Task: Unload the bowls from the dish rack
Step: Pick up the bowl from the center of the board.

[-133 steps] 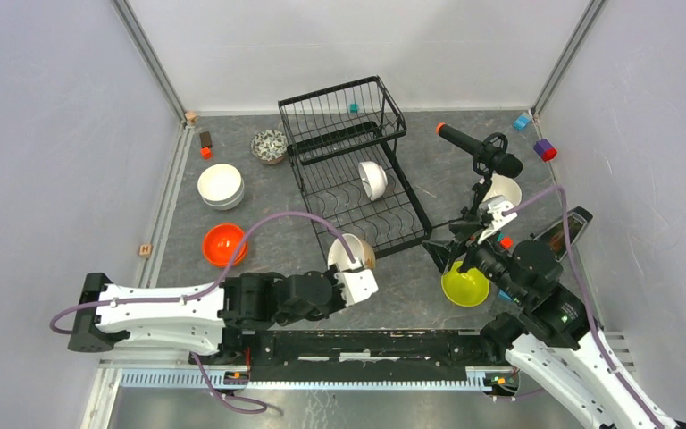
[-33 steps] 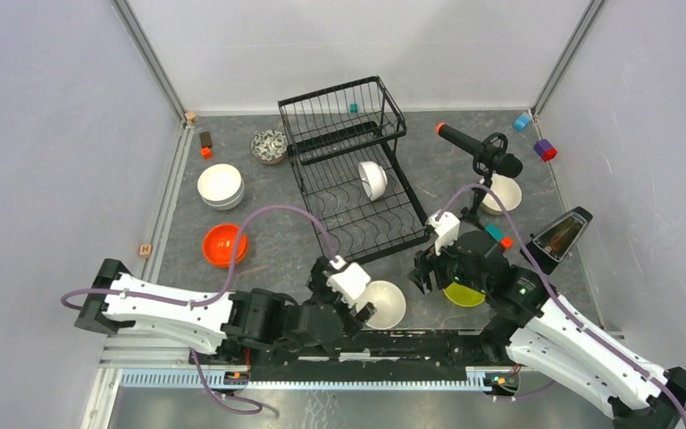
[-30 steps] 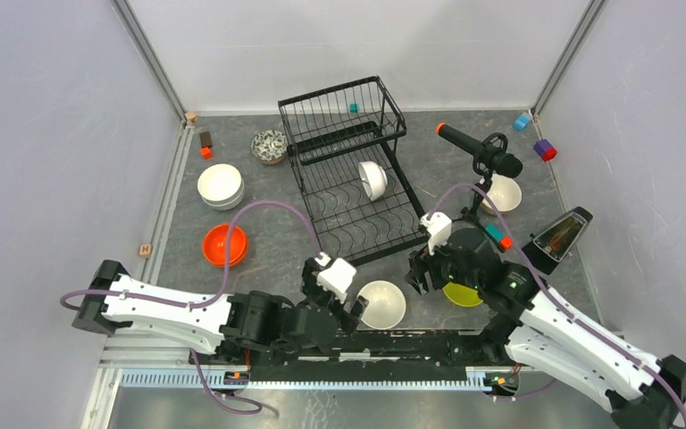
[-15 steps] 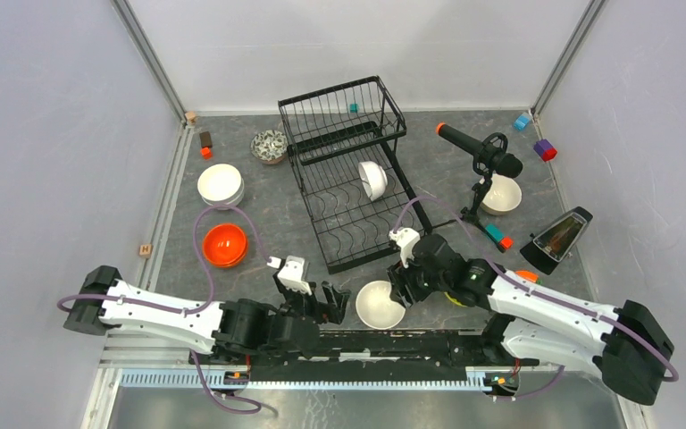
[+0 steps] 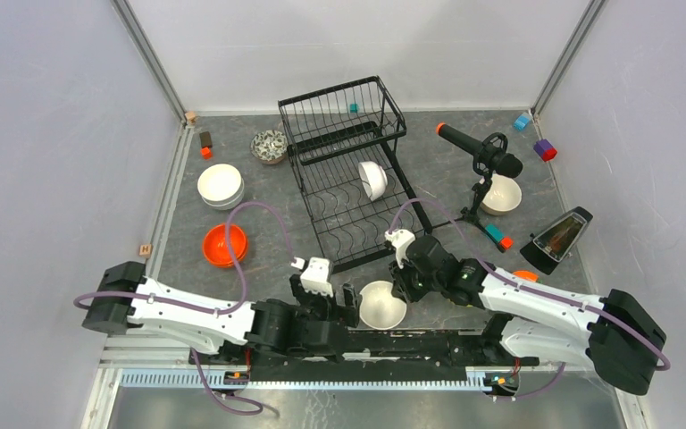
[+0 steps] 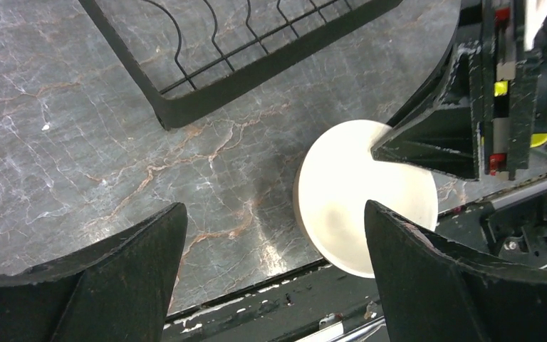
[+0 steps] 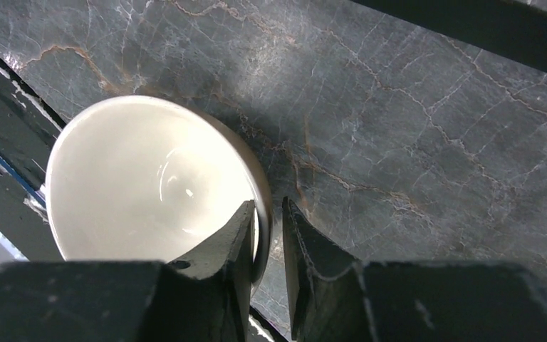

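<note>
From above, the dish rack (image 5: pixel 344 134) holds one white bowl (image 5: pixel 373 179) on its lower tray. The cream bowl (image 5: pixel 382 304) sits on the table (image 5: pixel 438 170) at the near edge, between both arms. A microphone (image 5: pixel 478 147) on a tripod stands right of the rack.

In the left wrist view, the left gripper (image 6: pixel 274 214) gapes wide over bare table and holds nothing. The cream bowl lies beside one finger, with the rack's corner beyond.

In the right wrist view, the right gripper (image 7: pixel 267 206) pinches the cream bowl's rim, one finger inside and one outside.
</note>
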Robot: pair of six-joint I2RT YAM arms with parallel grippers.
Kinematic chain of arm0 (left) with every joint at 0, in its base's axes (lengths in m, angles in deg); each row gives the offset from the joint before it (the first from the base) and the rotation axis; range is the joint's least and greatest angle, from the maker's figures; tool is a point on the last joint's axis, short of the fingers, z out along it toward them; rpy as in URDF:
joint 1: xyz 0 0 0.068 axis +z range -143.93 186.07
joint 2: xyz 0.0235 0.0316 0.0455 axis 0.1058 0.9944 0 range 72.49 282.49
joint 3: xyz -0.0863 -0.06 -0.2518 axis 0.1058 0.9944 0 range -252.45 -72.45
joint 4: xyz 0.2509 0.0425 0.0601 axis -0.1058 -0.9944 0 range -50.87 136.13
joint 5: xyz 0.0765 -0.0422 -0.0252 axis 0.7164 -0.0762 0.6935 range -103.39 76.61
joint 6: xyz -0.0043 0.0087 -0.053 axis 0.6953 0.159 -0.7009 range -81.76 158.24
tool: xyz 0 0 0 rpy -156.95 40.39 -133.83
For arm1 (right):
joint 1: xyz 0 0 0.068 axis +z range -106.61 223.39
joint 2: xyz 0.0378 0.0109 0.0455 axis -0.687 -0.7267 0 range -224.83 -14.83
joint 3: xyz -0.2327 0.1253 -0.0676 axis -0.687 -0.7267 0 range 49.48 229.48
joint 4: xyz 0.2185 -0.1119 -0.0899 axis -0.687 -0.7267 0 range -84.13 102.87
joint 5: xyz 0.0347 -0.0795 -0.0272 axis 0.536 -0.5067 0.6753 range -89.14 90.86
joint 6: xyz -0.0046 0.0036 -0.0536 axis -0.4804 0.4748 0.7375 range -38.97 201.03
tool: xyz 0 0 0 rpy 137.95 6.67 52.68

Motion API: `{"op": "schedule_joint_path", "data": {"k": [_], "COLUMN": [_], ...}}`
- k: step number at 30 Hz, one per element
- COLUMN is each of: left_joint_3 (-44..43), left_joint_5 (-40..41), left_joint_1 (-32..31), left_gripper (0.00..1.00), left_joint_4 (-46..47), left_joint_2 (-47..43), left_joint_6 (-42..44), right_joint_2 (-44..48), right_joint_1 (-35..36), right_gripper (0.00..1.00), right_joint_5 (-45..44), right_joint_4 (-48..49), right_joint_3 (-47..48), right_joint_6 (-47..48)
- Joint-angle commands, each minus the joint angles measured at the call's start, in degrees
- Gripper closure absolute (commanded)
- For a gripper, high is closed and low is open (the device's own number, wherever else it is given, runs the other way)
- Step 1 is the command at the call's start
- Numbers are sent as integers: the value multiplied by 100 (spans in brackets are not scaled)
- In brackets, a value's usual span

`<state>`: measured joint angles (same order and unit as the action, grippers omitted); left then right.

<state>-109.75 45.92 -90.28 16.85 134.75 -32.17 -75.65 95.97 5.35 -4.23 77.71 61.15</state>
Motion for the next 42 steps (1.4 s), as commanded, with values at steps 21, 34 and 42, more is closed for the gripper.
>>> {"op": "schedule_joint_path", "data": {"k": [21,34,42], "left_joint_3": [-1375,-1595,-1596], "left_joint_5": [-1564,-1747,-1738], "left_joint_1": [542,592,593], "left_gripper": [20,41,82], "left_joint_4": [-151,-273,-293], "left_joint_2": [1576,2019,1986], "left_joint_6": [927,972,996], "right_joint_2": [733,1134,1174], "right_joint_1": [241,398,451], "right_gripper": [100,100,100], "right_joint_5": [-157,-84,-17], "right_joint_4": [-46,60,151], "right_joint_3": [335,360,315], "right_joint_6": [-302,-428,-467]}}
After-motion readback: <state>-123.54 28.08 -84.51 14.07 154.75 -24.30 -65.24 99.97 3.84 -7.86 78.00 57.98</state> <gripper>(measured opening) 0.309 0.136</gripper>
